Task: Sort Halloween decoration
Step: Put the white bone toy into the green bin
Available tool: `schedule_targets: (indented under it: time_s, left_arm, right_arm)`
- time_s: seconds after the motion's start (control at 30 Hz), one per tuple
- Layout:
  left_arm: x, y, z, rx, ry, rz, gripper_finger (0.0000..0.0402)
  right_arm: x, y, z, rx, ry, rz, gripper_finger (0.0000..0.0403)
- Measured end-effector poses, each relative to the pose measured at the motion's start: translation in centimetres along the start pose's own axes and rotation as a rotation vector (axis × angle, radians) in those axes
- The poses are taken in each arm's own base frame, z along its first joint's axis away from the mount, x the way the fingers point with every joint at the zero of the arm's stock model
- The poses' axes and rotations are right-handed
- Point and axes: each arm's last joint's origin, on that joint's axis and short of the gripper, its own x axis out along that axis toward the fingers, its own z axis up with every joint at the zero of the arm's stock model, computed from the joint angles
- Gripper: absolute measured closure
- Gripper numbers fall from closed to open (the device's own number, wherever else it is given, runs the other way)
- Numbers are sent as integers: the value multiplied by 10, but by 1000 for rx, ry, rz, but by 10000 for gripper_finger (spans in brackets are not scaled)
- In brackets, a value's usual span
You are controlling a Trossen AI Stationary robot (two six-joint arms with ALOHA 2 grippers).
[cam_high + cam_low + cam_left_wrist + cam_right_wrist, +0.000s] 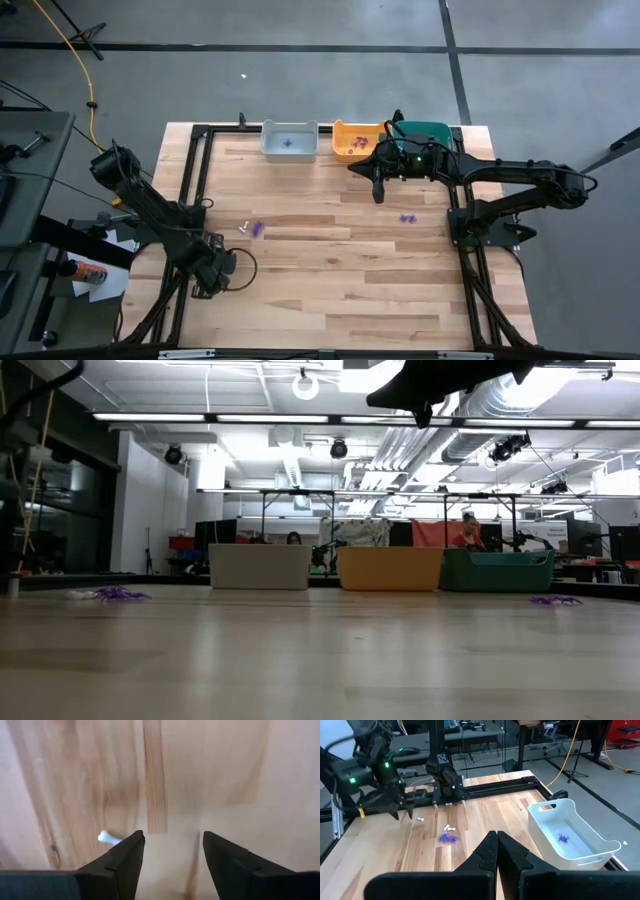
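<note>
High view: left gripper [213, 272] low over the table's near-left, fingers spread, empty; right gripper [378, 190] clamped on nothing, hanging before the orange bin [352, 140]. Purple trinkets [256, 229] lie mid-left, another cluster [407, 217] right, one in the grey bin [288, 141]. Low view: both clusters flat on the table [320, 660]. Left wrist view: a small white piece [106, 838] beside one finger; risk of nudging it away. Right wrist view: trinkets [448, 838] well apart from the pinched fingers.

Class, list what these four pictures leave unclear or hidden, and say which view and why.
- Trinkets in the orange bin: high view, too small to identify.
- Teal bin: high view, right arm partly covers it.
- White piece: left wrist view, partly behind a finger.
- Bin contents: low view, walls hide them.
</note>
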Motion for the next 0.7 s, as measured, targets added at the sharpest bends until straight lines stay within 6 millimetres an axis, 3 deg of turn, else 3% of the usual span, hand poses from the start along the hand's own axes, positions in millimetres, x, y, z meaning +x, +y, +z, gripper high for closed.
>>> schedule_targets:
  time_s: [0.27, 0.43, 0.53, 0.7]
  left_arm:
    - [-35, 39, -11, -279, -86, 73, 209]
    - [-43, 47, -14, -222, -114, 40, 209]
    - [-40, 45, -10, -160, -131, 13, 209]
    - [-12, 43, -9, -339, -43, -53, 209]
  right_arm:
    - [0, -2, 0, 1, -1, -9, 403]
    - [0, -3, 0, 1, 0, -11, 403]
    - [0, -3, -1, 2, 11, -9, 403]
    - [0, -3, -3, 31, 35, -9, 403]
